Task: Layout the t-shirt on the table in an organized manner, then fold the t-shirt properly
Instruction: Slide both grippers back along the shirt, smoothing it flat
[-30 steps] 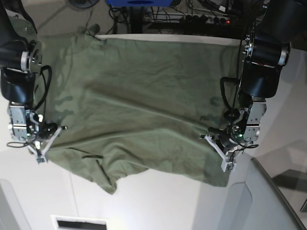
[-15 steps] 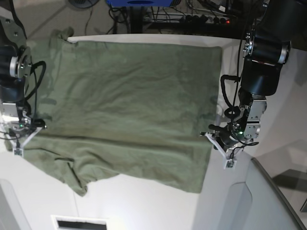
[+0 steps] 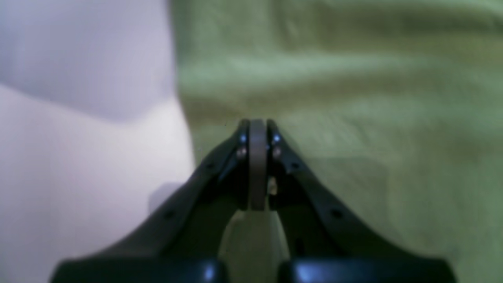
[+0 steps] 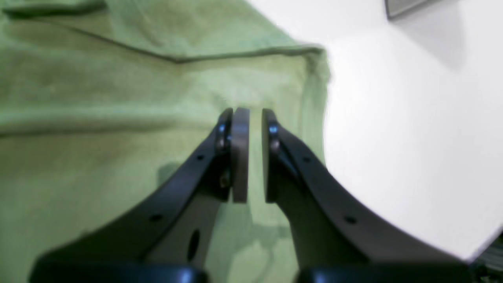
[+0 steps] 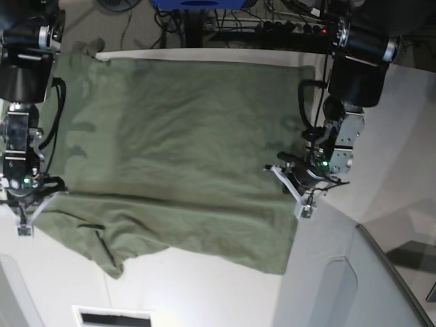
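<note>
**A:** Start at the left of the base view. Where's the right gripper (image 5: 24, 216)?

**B:** At the left edge of the plain olive-green short-sleeved cotton t-shirt (image 5: 177, 150), low over the cloth. Its wrist view shows the two black jaws a narrow slit apart with nothing between the pads; the green fabric lies underneath them, not in them. So it has hold of nothing.

**A:** And the shirt itself?

**B:** Spread wide over the large smooth white tabletop (image 5: 204, 286), long axis running left to right across the base view between the two arms. The far edge lies fairly straight; the near edge is ragged, with a bunched flap hanging toward the near left corner.

**A:** Then the right side, the left gripper (image 5: 300, 194)?

**B:** At the shirt's right edge, well above its lower corner. Its wrist camera shows the jaws pressed fully together. Whether a thin fold of cloth is caught there I cannot tell; the picture is blurred, and the fabric edge runs just left of the tips.

**A:** What does the next move turn on?

**B:** I'd judge the rumpled near-left flap needs smoothing, and the right gripper is much the nearer arm, the flap lying just toward the shirt's middle and nearer edge from it.
</note>
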You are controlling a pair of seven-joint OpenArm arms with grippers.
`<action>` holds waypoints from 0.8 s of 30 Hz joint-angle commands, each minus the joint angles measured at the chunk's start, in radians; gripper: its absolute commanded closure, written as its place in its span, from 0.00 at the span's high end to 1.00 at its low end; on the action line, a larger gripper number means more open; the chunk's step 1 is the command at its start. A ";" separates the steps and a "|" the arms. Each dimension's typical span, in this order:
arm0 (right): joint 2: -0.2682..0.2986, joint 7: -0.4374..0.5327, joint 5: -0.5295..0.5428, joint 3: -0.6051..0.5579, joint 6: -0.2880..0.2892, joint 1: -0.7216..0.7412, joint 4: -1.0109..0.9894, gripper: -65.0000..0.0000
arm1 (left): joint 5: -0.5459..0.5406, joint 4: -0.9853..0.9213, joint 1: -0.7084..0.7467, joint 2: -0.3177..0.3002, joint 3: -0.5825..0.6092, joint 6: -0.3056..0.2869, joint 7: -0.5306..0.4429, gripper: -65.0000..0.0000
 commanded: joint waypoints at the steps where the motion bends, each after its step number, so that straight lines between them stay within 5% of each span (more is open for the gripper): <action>1: 0.002 -0.036 -0.001 0.018 0.008 -0.005 0.041 0.09 | -0.004 0.016 -0.019 0.008 -0.001 -0.001 -0.022 0.00; 9: -0.028 -0.082 -0.001 0.073 0.010 -0.113 0.070 0.09 | -0.004 -0.047 -0.008 0.028 0.000 -0.001 -0.081 0.00; 24: -0.047 -0.077 -0.001 0.067 0.011 -0.122 -0.016 0.09 | -0.007 0.065 0.041 -0.099 -0.011 -0.001 -0.109 0.00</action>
